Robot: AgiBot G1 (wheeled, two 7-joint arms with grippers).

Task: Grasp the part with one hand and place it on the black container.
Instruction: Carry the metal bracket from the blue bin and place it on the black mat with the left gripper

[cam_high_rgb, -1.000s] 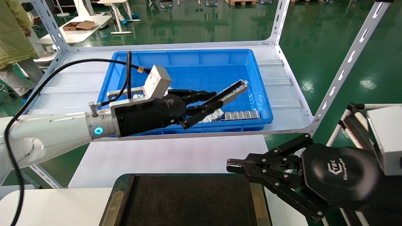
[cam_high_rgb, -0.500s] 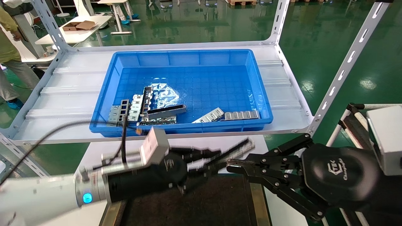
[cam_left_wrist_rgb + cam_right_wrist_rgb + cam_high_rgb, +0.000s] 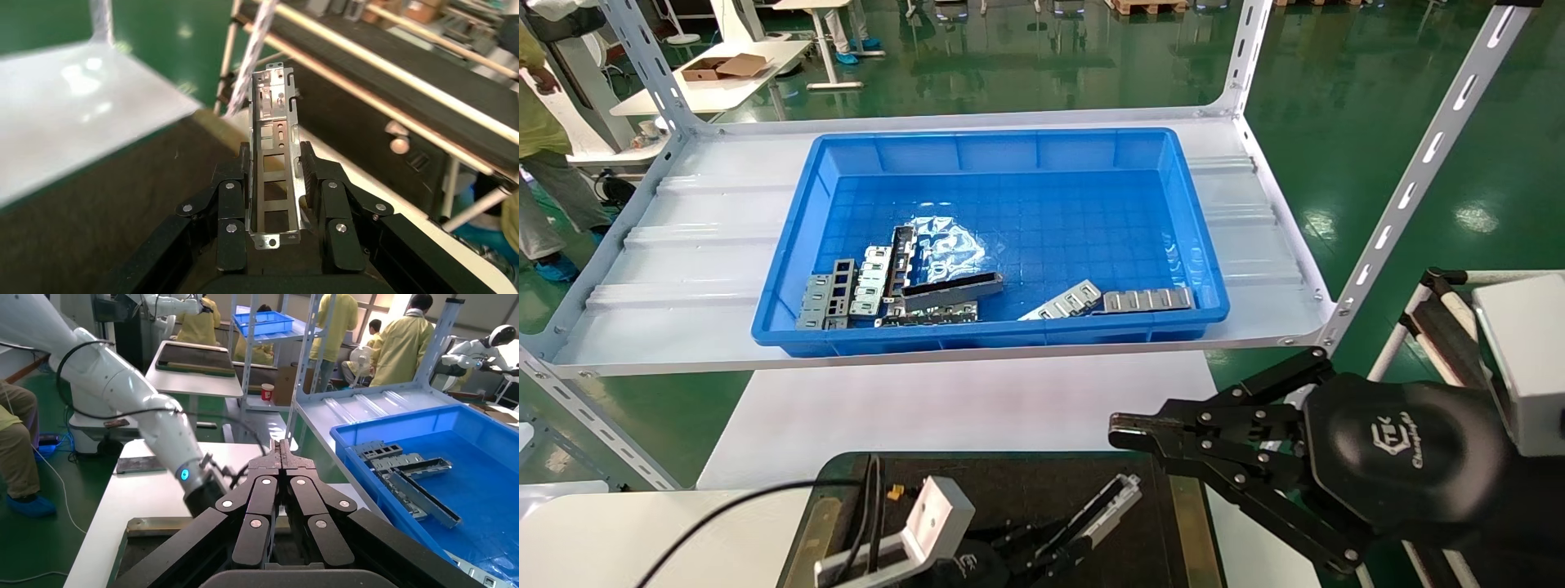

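Observation:
My left gripper (image 3: pixel 1058 549) is low over the black container (image 3: pixel 944 490) at the bottom of the head view, shut on the part (image 3: pixel 1111 506). The part (image 3: pixel 274 165) is a long silvery metal housing with square cutouts, clamped by its side walls between the fingers (image 3: pixel 229 202) and sticking out well past them. Under it lies the tray's matte black floor (image 3: pixel 110 202). My right gripper (image 3: pixel 1128 433) hangs parked at the right, beside the tray's right rim, shut with nothing in it; its closed tips (image 3: pixel 280 447) show in the right wrist view.
A blue bin (image 3: pixel 1189 245) sits on the white metal shelf (image 3: pixel 1254 245) beyond the tray and holds several loose grey metal pieces (image 3: pixel 903 286). White tabletop (image 3: pixel 977 400) lies between shelf and tray. Slanted shelf posts (image 3: pixel 1418 171) stand at right. People work in the background.
My left arm carried the part out of the blue bin, back toward me and down, to just over the black container. The right arm has not moved.

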